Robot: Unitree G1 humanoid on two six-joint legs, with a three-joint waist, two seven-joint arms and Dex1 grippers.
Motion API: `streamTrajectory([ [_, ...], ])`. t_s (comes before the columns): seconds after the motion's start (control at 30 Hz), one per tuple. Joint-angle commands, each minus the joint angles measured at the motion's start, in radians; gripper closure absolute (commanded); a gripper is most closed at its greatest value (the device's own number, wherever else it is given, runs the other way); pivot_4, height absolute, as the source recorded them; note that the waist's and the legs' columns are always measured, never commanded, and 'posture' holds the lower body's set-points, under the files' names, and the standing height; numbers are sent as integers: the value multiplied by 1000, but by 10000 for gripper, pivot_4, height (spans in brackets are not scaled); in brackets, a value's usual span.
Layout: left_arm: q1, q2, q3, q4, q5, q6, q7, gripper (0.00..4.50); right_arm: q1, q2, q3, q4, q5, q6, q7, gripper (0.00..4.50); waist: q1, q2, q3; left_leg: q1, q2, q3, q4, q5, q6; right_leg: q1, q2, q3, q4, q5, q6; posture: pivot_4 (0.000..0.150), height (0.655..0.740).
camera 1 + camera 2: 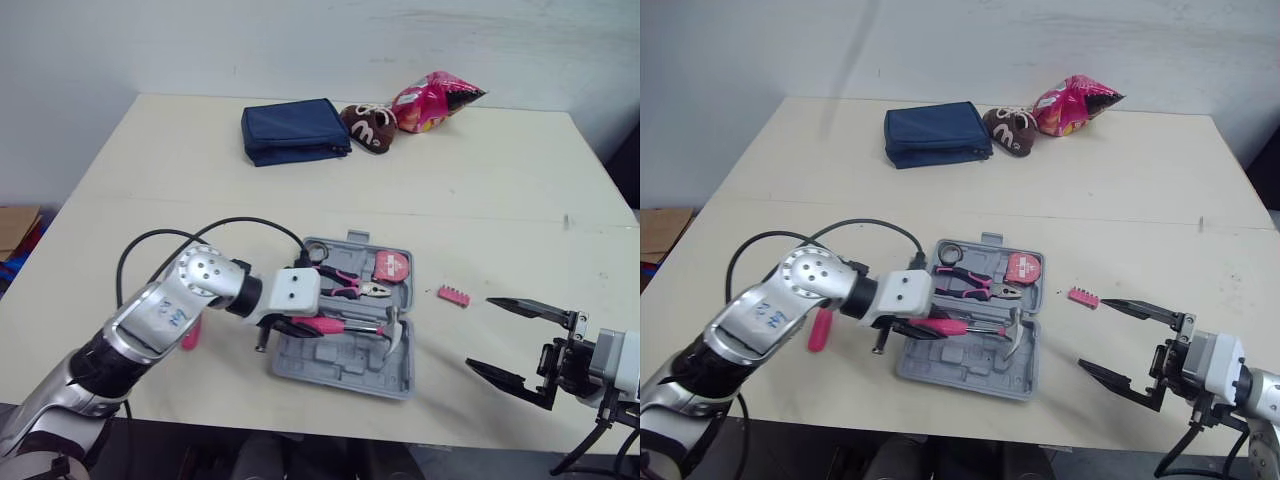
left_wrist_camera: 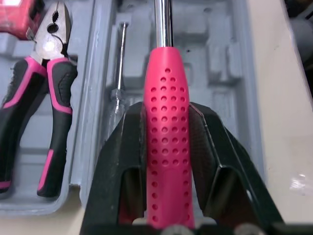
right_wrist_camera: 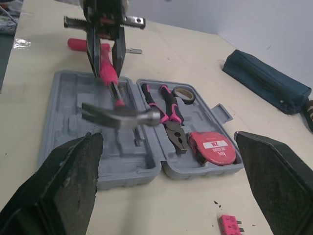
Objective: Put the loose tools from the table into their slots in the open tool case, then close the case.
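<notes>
A dark blue fabric pouch lies flat at the far side. Just beside it, to the right, sits a brown shoe, touching a crumpled pink snack bag.

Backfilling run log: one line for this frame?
left gripper: shut on hammer, over tool case | right gripper: open, empty | loose: bit holder, pink-handled screwdriver

We record the left arm, lower left of the frame, as silver-grey shells over black joints. Its rounded elbow cap is dotted with small screws, and the shell below it carries a dark printed marking. A black cable loops above to a white wrist block with two dark dots. The left gripper has glossy black wedge-shaped fingers. At lower right, the right gripper has long tapering black fingers on a whitish-grey wrist housing.
</notes>
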Motion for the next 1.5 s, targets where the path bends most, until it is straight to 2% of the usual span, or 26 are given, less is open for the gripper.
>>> streamTrajectory([
  [0.03, -46, -32, -39, 3, 49, 23, -2, 39418, 17, 13, -27, -49, 8, 1, -29, 0, 0, 0, 0, 0, 0, 0, 0, 0, 0, 0, 0, 0, 0, 0, 0, 1500, 7400],
  [0.27, -64, -58, -70, 23, 92, 89, -4, 39418, 47, 30, -37, -67, -12, -20, -56, 0, 1, -1, 0, 0, 0, -1, 0, 1, -1, 0, 0, 0, 1, 0, 1, 1500, 7400],
  [0.7, -90, -84, -121, 91, 184, 36, -41, 39418, 49, 44, -23, -81, -27, -24, -83, 0, 1, -1, 0, 0, 0, -1, 0, 1, -1, 0, 0, 0, 2, 0, 1, 1500, 7400],
  [0.9, -84, -98, -89, 91, 179, 69, -30, 39418, 49, 45, -17, -97, -31, -16, -101, 0, 1, -1, 0, 1, 0, -1, 1, 2, -1, 0, 0, 0, 3, 0, 1, 1500, 7400],
  [0.97, -80, -90, -77, 79, 171, 51, -42, 28953, 48, 41, -14, -108, -31, -7, -110, 0, 0, -1, 0, 1, 0, -1, 1, 2, -1, 0, 0, 0, 3, 0, 1, 1500, 7400],
  [1.0, -79, -90, -69, 74, 166, 44, -44, 25450, 46, 39, -14, -112, -31, -3, -114, 0, 0, -1, 0, 1, 0, -1, 1, 2, -1, 0, 0, 0, 3, 0, 1, 1500, 7400],
  [1.13, -67, -120, 19, 66, 98, -23, -47, 6926, 43, 33, -13, -127, -32, 12, -128, 0, 2, -1, 0, 1, 0, -2, 1, 2, -1, 0, 0, 0, 3, 0, 1, 1500, 7400],
  [1.33, 23, -128, 154, 101, -15, -206, -85, 6926, 41, 29, -14, -138, -33, 29, -135, 0, 0, -1, 0, 1, 0, -1, 1, 3, -2, 0, 0, 0, 3, 0, 1, 1500, 7400],
  [1.43, 88, -188, 218, 130, -71, -252, -42, 15365, 37, 28, -15, -137, -34, 33, -137, 0, 1, -1, 0, 1, 0, -1, 1, 3, -2, 0, 0, 0, 3, 0, 1, 1500, 7400],
  [1.5, 114, -211, 229, 148, -74, -277, -29, 24856, 33, 28, -15, -135, -34, 36, -138, 0, 2, -1, 0, 1, 0, -1, 2, 2, -1, 0, 0, 0, 3, 0, 2, 1500, 7400],
])
